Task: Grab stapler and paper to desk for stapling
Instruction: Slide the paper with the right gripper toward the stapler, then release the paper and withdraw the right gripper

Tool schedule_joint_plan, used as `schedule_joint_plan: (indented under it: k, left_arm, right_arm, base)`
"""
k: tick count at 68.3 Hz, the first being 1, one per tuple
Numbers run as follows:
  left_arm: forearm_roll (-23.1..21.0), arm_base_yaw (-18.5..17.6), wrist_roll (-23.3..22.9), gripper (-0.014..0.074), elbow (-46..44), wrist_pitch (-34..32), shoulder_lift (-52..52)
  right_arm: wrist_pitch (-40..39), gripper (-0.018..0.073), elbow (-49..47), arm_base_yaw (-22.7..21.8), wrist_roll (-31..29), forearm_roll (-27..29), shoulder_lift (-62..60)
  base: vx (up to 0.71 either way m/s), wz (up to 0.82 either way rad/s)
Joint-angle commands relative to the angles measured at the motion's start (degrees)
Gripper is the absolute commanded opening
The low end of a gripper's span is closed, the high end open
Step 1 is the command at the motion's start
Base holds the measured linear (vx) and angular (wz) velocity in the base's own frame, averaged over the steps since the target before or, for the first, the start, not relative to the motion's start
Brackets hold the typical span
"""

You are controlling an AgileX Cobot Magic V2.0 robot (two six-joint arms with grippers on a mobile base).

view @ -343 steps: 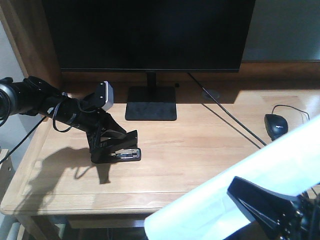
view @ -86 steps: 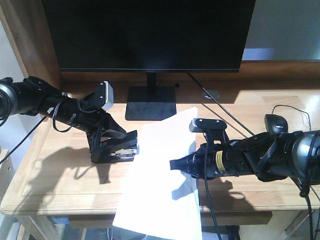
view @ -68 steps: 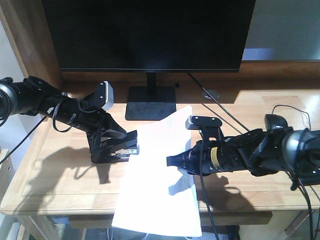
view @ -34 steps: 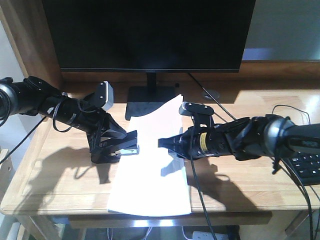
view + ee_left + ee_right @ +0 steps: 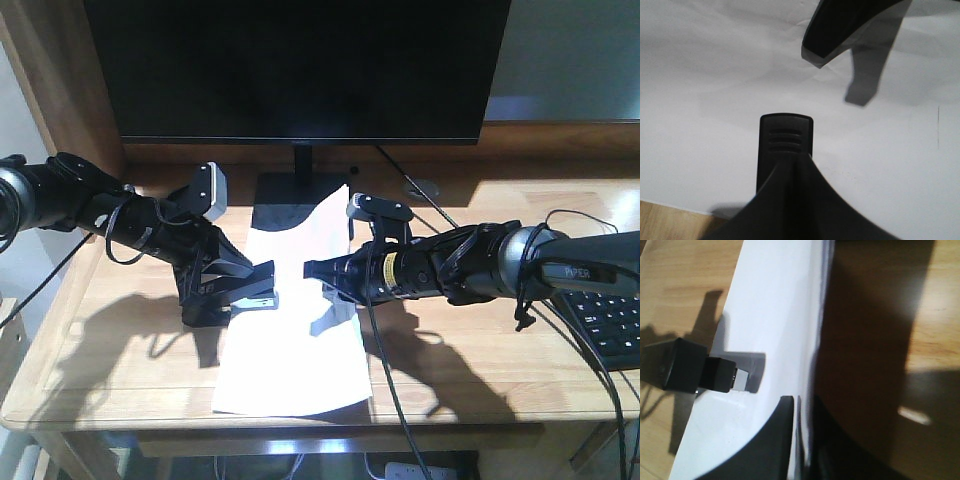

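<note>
Right gripper [image 5: 314,271]: fingers pinched shut on the right-hand edge of the paper [image 5: 290,350]; the wrist view shows one dark finger on each face of the sheet. Judged purpose: to hold that side raised and steady so the opposite edge is offered to the stapler [image 5: 256,299].
Paper: white; near end flat on the desk [image 5: 120,370], close to its front edge; far end lifted, its top corner rising in front of the monitor stand [image 5: 272,214]. Left edge meets the stapler's nose.
Left gripper [image 5: 224,287]: clamped around the stapler, which is held a little above the desk top with its mouth toward the sheet. Judged purpose: to pin the tool in place and be ready to press.
Stapler: black, held above the desk left of centre. The right wrist view shows its metal tip over the paper's margin; whether the sheet is actually inside the mouth cannot be told.
Step, as judged: both items are in the grippers; what remains is seating the edge and squeezing.
Risk, as judged: the raised sheet could buckle or slip out of the mouth.
Keyboard [image 5: 612,322]: right edge of the desk, partly cut off.
Monitor [image 5: 300,70]: dark, at the back.
Count: two grippers, both gripping; one stapler; one paper stack, sheet number unclear; one keyboard; one monitor.
</note>
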Motion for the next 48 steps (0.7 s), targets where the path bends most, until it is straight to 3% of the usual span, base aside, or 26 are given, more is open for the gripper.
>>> schedule_joint_plan:
  k: [1,17,28,36,48]
  left_arm:
    - [-2.99,-0.17,-0.50,-0.0006,-1.38,1.03,-3.60]
    - [-2.99,-0.17,-0.50,-0.0006,-1.38,1.03,-3.60]
    - [-2.99,-0.17,-0.50,-0.0006,-1.38,1.03,-3.60]
    - [-2.99,-0.17,-0.50,-0.0006,-1.38,1.03,-3.60]
    - [-2.99,-0.17,-0.50,-0.0006,-1.38,1.03,-3.60]
  right_arm:
    - [-0.70,0.0143,-1.52,-0.13,-0.40,1.05,-2.81]
    - [1.67,0.0395,-1.38,-0.13,-0.38,0.67,-3.61]
    - [5.39,0.0528,-1.38,-0.13,-0.38,-4.10,-6.39]
    - [5.99,0.0579,-1.38,-0.13,-0.38,-8.93,-8.98]
    - [9.23,0.0593,-1.19,-0.95,-2.26,-8.85,-12.72]
  base:
    - [0.00,0.00]
    - [0.00,0.00]
    - [0.00,0.00]
    - [0.00,0.00]
    - [0.00,0.00]
